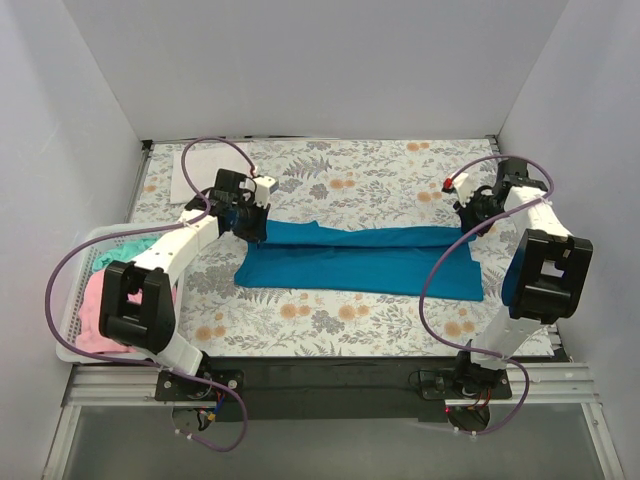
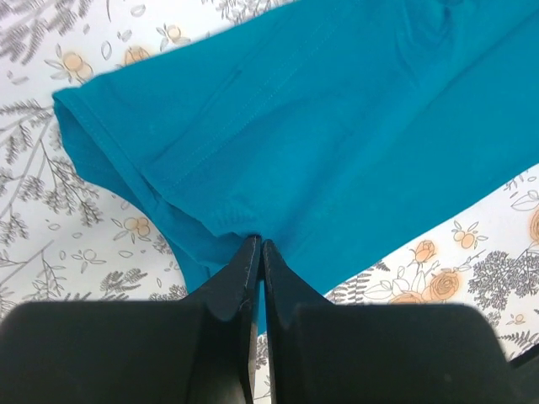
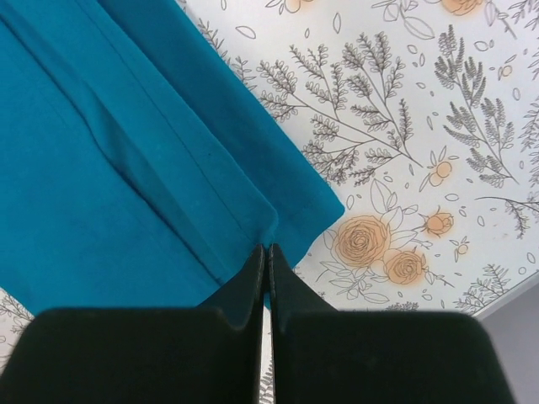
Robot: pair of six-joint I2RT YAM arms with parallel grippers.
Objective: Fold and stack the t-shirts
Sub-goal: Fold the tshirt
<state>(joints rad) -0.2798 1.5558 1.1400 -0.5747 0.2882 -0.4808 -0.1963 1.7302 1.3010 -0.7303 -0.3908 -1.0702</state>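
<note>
The teal-blue t-shirt (image 1: pixel 360 262) lies stretched across the middle of the floral table as a long folded band. My left gripper (image 1: pixel 254 232) is shut on its far left edge; in the left wrist view (image 2: pixel 258 242) the closed tips pinch a fold of the teal cloth (image 2: pixel 337 143) by the sleeve. My right gripper (image 1: pixel 468 226) is shut on the far right edge; in the right wrist view (image 3: pixel 266 248) the tips pinch the hemmed corner of the teal cloth (image 3: pixel 109 168). Pink (image 1: pixel 92 318) and mint green (image 1: pixel 128 245) shirts lie in the basket. A white shirt is not in view.
A white slatted basket (image 1: pixel 68 318) stands at the left table edge beside the left arm. A white sheet (image 1: pixel 188 178) lies at the far left of the floral cloth (image 1: pixel 380 170). White walls close in the back and both sides.
</note>
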